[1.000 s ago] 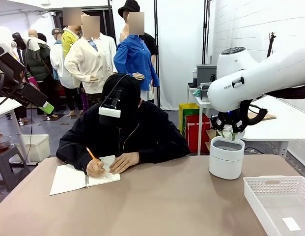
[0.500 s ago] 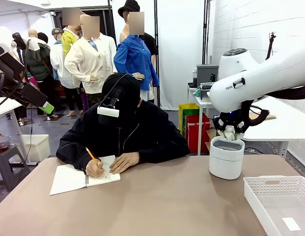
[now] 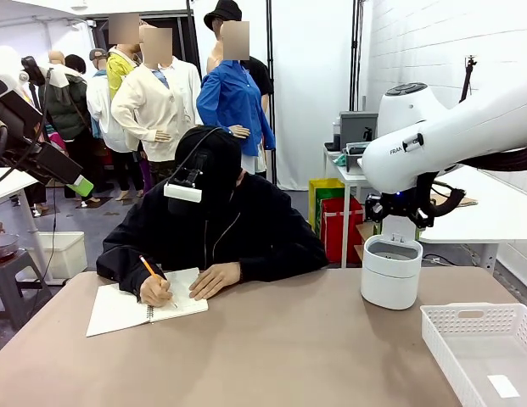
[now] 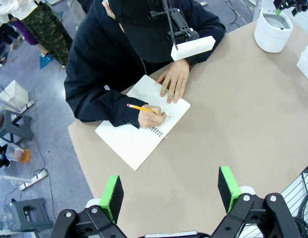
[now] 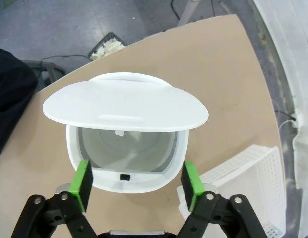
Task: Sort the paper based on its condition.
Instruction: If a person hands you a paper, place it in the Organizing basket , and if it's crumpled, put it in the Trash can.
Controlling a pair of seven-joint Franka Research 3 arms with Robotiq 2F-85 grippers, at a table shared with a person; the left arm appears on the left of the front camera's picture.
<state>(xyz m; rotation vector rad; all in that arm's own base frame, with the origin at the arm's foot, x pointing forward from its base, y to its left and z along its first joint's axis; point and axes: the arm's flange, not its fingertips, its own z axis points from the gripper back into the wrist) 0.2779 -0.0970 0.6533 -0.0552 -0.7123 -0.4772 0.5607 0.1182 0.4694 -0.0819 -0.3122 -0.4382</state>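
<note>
My left gripper (image 4: 169,182) hangs wide and empty, high at the left, facing the notebook (image 4: 136,141) the person (image 4: 144,44) writes in. Far right, my right gripper (image 5: 137,179) stands wide and empty over the white bin (image 5: 144,185); where the paper lies I cannot tell.

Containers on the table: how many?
2. The white lidded bin stands toward the far right of the table; the white perforated basket sits at its near right corner. None looks hidden.

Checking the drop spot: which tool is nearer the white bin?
Right. The right tool hangs open above the white bin; the left tool is far off, raised over the table near the notebook.
</note>
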